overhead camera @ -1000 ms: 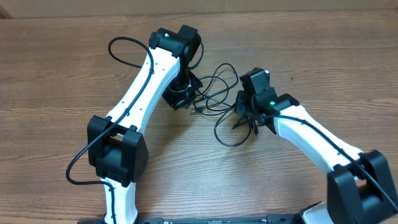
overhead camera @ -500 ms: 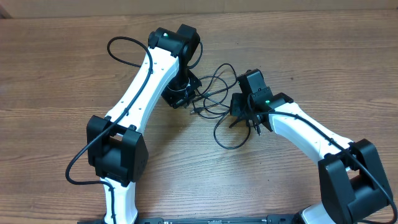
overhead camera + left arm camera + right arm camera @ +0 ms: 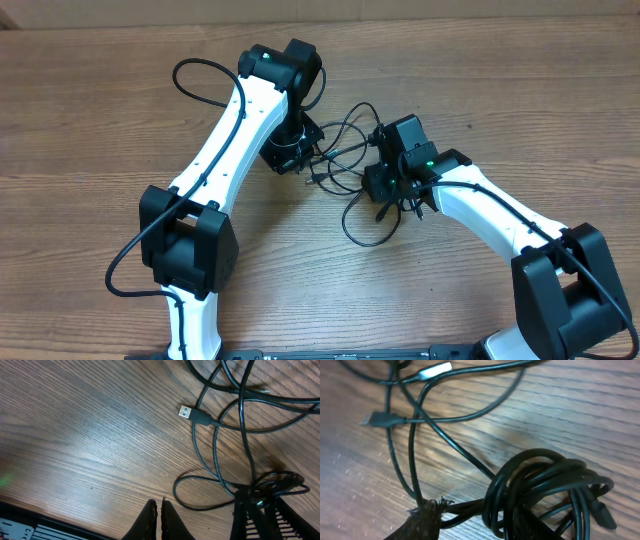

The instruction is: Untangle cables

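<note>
On the wooden table [image 3: 90, 110], the cables [image 3: 345, 150] lay in a loose tangle between the two arms, with one loop [image 3: 362, 228] sagging toward the robot's base. The left gripper [image 3: 205, 512] sat low over the wood, its fingers closed. A USB plug [image 3: 187, 411] lay flat a little way off. The right gripper [image 3: 385, 195] was down at a thicker coil [image 3: 545, 487]; whether it pinched that coil could not be told. A pale-tipped plug [image 3: 435, 370] lay beyond it.
</note>
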Motion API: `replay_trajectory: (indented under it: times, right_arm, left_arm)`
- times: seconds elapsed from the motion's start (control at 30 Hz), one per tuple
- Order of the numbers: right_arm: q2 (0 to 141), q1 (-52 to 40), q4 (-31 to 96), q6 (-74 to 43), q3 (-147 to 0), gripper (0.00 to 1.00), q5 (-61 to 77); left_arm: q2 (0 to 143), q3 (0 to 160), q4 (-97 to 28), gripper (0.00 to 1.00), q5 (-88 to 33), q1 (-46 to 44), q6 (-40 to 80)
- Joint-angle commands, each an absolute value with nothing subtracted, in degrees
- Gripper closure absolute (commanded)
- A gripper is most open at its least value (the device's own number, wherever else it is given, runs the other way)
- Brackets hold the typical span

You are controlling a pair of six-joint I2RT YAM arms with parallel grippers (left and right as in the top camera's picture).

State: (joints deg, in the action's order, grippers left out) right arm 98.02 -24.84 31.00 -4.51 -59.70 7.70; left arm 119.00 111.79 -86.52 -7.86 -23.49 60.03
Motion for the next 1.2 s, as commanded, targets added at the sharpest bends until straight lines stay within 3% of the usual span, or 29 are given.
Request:
replay_trajectory:
  times: [0.0, 0.07, 0.13, 0.37, 0.57, 0.9, 1.17]
  right_arm:
    - [98.5, -25.0, 30.5, 1.7, -59.9, 0.56, 11.5]
    - [98.5, -25.0, 30.3, 2.0, -59.9, 0.57, 11.7]
    - [98.7, -25.0, 29.9, 2.0, -59.9, 0.65, 11.7]
    - [103.5, -25.0, 26.0, 2.0, -59.8, 0.68, 11.7]
    - [104.2, -25.0, 25.9, 1.8, -59.8, 0.96, 12.1]
    - [100.9, -25.0, 28.8, 1.5, -61.6, 0.96, 17.8]
    - [85.5, -25.0, 32.5, -1.2, -65.2, 0.96, 18.1]
  left_arm:
    - [118.1, 112.3, -86.5, 0.93, -6.8, -23.2, 59.5]
    - [118.1, 112.3, -86.5, 0.93, -6.8, -23.2, 59.5]
    - [118.1, 112.3, -86.5, 0.93, -6.8, -23.2, 59.5]
    - [118.1, 112.3, -86.7, 0.92, -6.8, -23.2, 59.3]
    - [118.1, 112.3, -86.7, 0.91, -5.7, -23.2, 59.1]
    - [118.1, 112.3, -86.7, 0.9, -5.6, -23.2, 59.1]
    - [118.1, 112.3, -86.5, 0.9, -9.0, -23.2, 59.2]
